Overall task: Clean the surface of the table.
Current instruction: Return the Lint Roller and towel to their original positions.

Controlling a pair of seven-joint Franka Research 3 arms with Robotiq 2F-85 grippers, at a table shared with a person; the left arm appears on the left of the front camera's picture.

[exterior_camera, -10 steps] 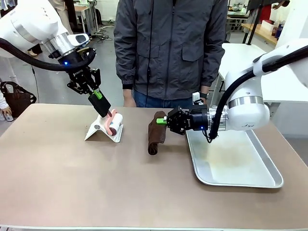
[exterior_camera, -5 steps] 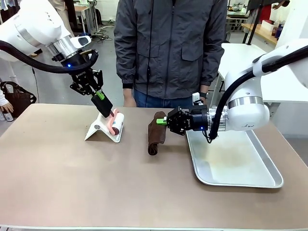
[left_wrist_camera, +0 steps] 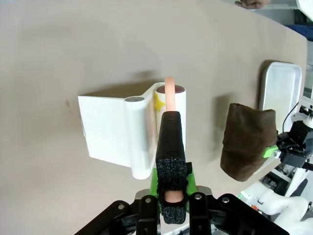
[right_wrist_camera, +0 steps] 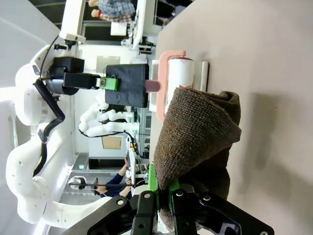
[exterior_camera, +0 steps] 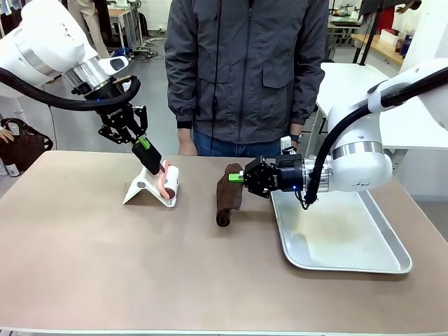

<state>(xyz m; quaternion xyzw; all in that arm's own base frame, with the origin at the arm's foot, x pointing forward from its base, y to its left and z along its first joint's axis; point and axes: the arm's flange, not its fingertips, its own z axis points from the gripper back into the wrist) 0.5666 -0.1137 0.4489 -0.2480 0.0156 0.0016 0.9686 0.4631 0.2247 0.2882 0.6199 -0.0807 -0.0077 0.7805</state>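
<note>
Brownish-beige matte top: the table, one item, spanning the whole front view, with a person standing at its far edge.

Condition: no crumbs, spills or marks can be made out on the surface from these views, apart from one faint dark speck beside the stand in the left wrist view. Judged progress: early. Both tools are in hand, but neither appears pressed to the top; the wiping and rolling look to be still ahead.

Cleaning tools, two:
- One dark brown cloth, folded, hanging on edge with its lower end at or just above the top, near the middle. Whether it touches cannot be told.
- One lint roller, pink frame and white roll, sitting in or just above one white stand, left of the cloth.

Grippers, two:
- left gripper, jaws clenched on the lint roller's black handle, angled down toward the stand.
- right gripper, jaws clamped on the upper end of the cloth, held level.

Other: one silver metal tray, on the table's right side, just beside the cloth.
</note>
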